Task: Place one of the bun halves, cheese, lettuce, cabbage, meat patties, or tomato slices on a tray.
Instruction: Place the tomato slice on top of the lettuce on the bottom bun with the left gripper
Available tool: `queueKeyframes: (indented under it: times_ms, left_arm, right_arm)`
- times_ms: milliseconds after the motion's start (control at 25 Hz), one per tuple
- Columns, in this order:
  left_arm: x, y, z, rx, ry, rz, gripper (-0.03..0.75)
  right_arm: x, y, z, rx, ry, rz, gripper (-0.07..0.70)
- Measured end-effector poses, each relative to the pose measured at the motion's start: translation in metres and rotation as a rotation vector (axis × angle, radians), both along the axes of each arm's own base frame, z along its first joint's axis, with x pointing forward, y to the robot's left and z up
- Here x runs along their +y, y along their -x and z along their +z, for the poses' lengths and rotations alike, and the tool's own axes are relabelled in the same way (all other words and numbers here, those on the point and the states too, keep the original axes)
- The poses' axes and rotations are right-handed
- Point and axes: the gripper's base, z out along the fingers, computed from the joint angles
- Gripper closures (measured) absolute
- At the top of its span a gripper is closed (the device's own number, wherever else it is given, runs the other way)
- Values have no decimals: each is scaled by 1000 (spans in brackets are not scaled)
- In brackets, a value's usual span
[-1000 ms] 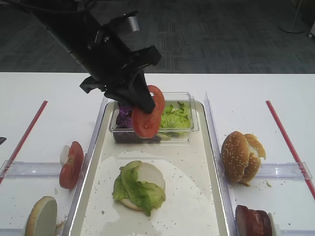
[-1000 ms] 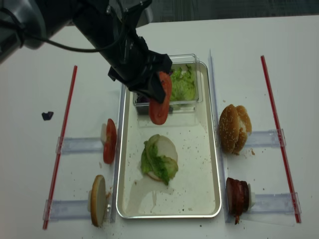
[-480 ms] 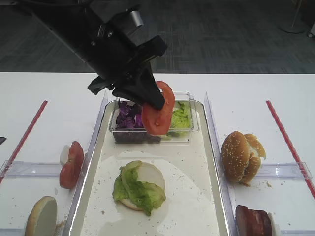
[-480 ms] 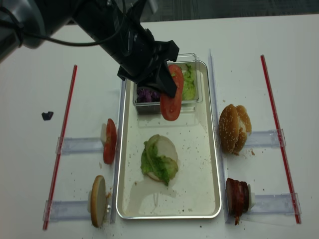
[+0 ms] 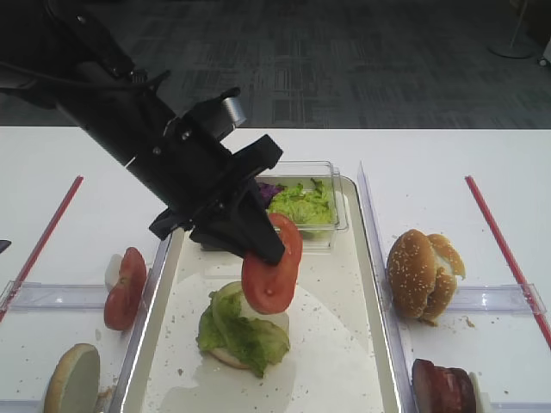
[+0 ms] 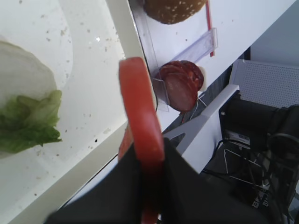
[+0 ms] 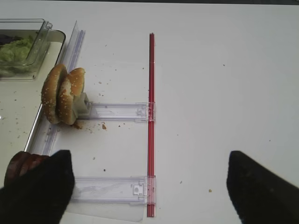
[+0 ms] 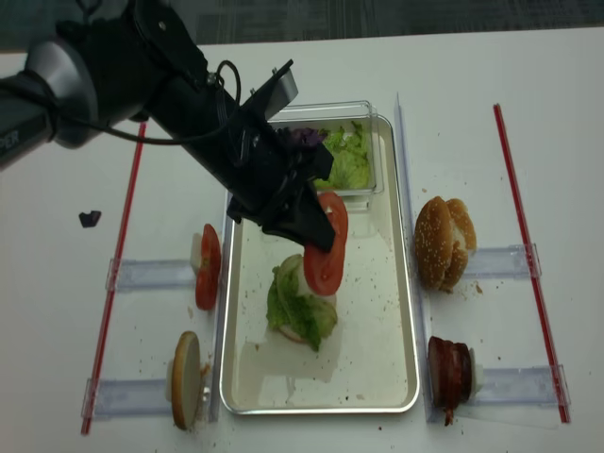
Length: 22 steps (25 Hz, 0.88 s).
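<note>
Left of the tray (image 8: 408,311), spare tomato slices (image 8: 208,267) are standing upright. Our left gripper (image 8: 316,236) is pinching a tomato slice (image 8: 326,256) above the tray's lettuce-topped bun half (image 8: 304,304). Right of it, bun halves (image 8: 444,242) are standing; our right gripper is open and empty.

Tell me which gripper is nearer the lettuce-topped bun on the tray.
Left. The left gripper hangs just above the lettuce-topped bun, shut on a tomato slice. The right gripper is off over bare table, beyond the tray.
</note>
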Motion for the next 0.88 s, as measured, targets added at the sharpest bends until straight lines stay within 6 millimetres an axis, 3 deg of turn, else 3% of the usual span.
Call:
queueKeyframes:
  times_ms: [360, 560, 880]
  left_arm:
    - [4, 11, -19, 39, -7, -22, 685]
    - [8, 8, -19, 45, 14, 8, 685]
    - [6, 0, -39, 102, 9, 18, 685]
  right_arm:
    - [0, 0, 0, 0, 0, 0, -43]
    - [0, 0, 0, 0, -2, -1, -43]
    - [0, 0, 0, 0, -2, -1, -43]
